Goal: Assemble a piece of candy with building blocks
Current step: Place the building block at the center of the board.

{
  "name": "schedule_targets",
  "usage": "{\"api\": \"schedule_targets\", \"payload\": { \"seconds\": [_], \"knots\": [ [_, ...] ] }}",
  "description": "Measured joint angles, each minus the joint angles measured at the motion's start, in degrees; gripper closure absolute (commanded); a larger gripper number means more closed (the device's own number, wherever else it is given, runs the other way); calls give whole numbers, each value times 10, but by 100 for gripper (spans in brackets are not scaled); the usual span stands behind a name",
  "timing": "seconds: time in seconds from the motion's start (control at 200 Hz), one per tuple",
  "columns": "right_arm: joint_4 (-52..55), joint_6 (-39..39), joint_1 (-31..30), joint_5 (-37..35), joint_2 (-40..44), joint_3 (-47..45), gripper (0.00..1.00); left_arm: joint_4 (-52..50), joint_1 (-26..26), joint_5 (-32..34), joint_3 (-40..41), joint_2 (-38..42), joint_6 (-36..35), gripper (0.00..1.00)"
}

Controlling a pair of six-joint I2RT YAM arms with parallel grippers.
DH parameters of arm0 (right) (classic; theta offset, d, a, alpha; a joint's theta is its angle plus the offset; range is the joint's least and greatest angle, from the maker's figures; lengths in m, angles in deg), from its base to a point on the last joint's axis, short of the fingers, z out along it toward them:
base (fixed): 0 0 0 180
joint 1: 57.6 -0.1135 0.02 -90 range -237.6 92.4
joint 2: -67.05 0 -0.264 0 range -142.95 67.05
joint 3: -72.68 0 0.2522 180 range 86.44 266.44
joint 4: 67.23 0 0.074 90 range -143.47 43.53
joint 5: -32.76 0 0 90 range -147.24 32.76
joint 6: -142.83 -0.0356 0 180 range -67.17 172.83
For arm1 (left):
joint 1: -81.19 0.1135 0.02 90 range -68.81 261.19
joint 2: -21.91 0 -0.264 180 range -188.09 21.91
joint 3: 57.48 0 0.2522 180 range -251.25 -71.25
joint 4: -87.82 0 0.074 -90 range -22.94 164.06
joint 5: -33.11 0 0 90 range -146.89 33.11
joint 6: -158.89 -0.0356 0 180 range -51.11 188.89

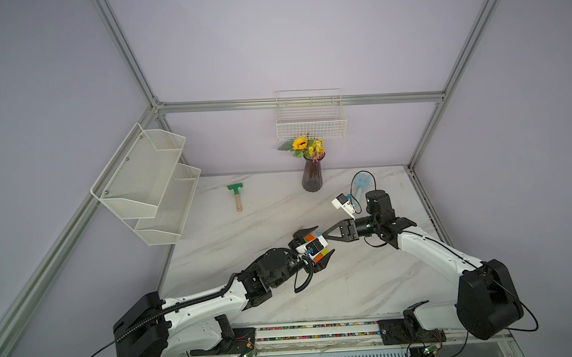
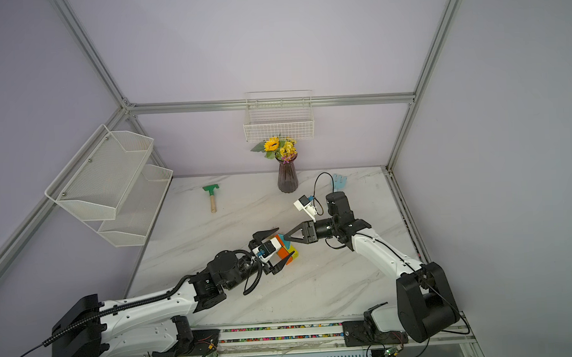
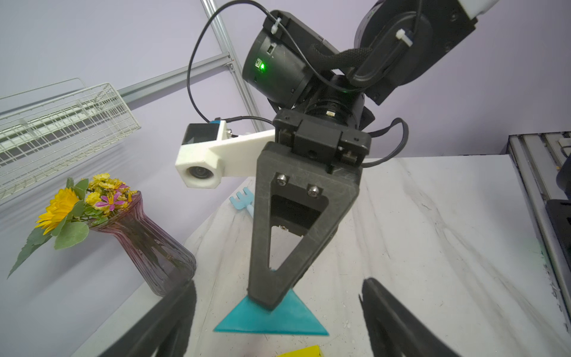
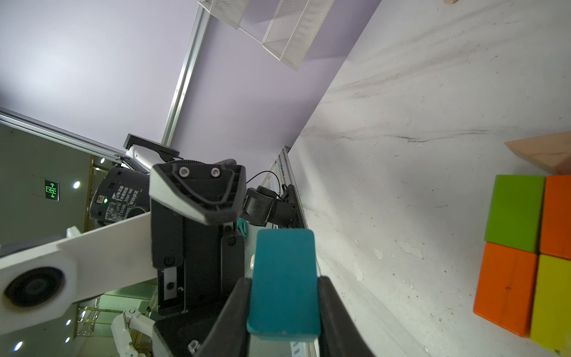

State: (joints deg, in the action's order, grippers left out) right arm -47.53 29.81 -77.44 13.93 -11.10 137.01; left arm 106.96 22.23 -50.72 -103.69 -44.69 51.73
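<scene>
A rectangle of building blocks lies on the marble table: green (image 4: 514,211), two orange (image 4: 506,293) and yellow (image 4: 553,299). The tan triangle (image 4: 543,153) sits at its far end. My right gripper (image 4: 284,279) is shut on the teal triangle (image 3: 278,321) and holds it well above the table. My left gripper (image 3: 278,282) is open, its fingers (image 3: 173,318) standing wide on either side of the teal triangle without touching it. In both top views the left wrist camera hides part of the candy (image 1: 308,237) (image 2: 283,252).
A purple vase of flowers (image 1: 312,175) stands at the back. A green-headed toy rake (image 1: 235,193) lies back left, a light blue toy fork (image 1: 362,182) back right behind the right arm. A mesh shelf (image 1: 152,178) hangs on the left wall, a wire basket (image 1: 311,118) on the back wall.
</scene>
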Motion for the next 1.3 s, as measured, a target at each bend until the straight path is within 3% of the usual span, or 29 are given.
{"api": "schedule_targets", "payload": {
  "seconds": [0.09,0.35,0.59,0.725,0.965,1.11,1.175,1.185,1.21,1.3],
  "knots": [
    [-7,-5,-2,0,0,0,82,5,0,-3,0,-17,4,8],
    [-8,-7,-2,0,1,0,82,10,0,9,0,-28,2,10],
    [-8,-7,-3,3,3,-2,82,10,1,19,0,-26,-1,33],
    [-7,-7,-3,4,3,-3,82,12,3,26,0,-26,-1,40],
    [-4,-7,-3,2,3,-4,81,9,3,25,0,-27,-4,66],
    [-3,-7,-3,0,3,-7,67,1,3,23,-2,-27,-4,79],
    [-3,-7,-3,-1,3,-7,49,-5,3,22,-5,-27,-3,85],
    [-3,-5,-3,-2,3,-7,42,-8,3,20,-6,-27,-3,86],
    [-3,-7,-3,-3,3,-7,33,-13,3,17,-8,-27,-3,89],
    [-3,-1,-5,-11,3,-6,23,-35,1,14,-16,-28,0,94]
  ]
}}
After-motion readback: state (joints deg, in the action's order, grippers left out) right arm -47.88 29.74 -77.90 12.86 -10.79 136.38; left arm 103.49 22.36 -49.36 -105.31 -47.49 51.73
